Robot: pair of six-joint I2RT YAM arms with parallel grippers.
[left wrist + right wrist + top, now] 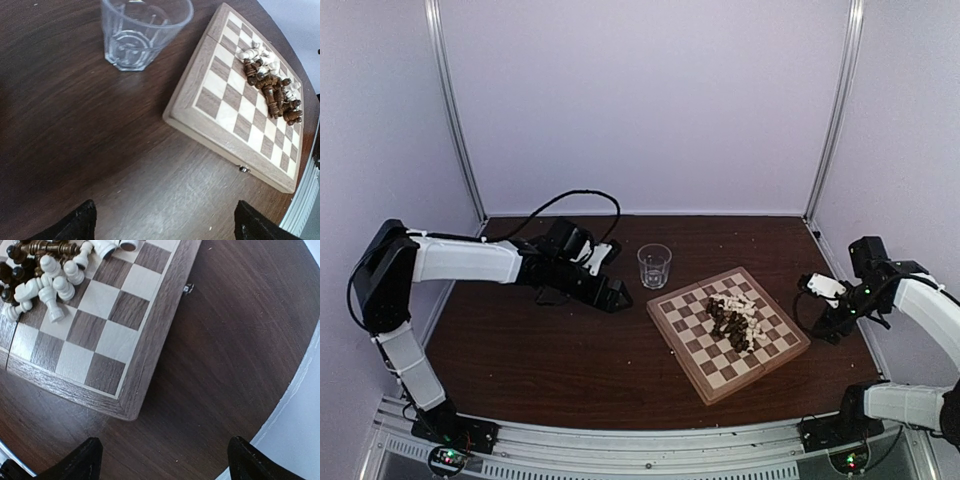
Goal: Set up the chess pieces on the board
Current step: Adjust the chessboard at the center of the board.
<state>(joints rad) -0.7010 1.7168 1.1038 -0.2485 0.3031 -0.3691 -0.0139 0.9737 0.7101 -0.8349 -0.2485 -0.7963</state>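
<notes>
Two grippers, both spread wide with nothing between the fingers. Left gripper (162,225): hangs low over bare table (75,150), apart from everything; moving, still short of the work before a first reach. Right gripper (162,457): likewise over bare table, just off a corner of the board (145,355). Board: ahead and to the right of the left gripper, ahead and to the left of the right one, so it lies between the two. Chess pieces (735,320): one mixed heap of dark and white, most lying on their sides and tangled, on the middle squares, nearer the right gripper; none stands in a starting rank, so by my reading the set-up has not begun. Obstacles: a clear glass (145,30) stands upright straight ahead of the left gripper, just beside the board's edge, and could be knocked on a direct reach; the heap itself leaves little room to close on a single piece.
</notes>
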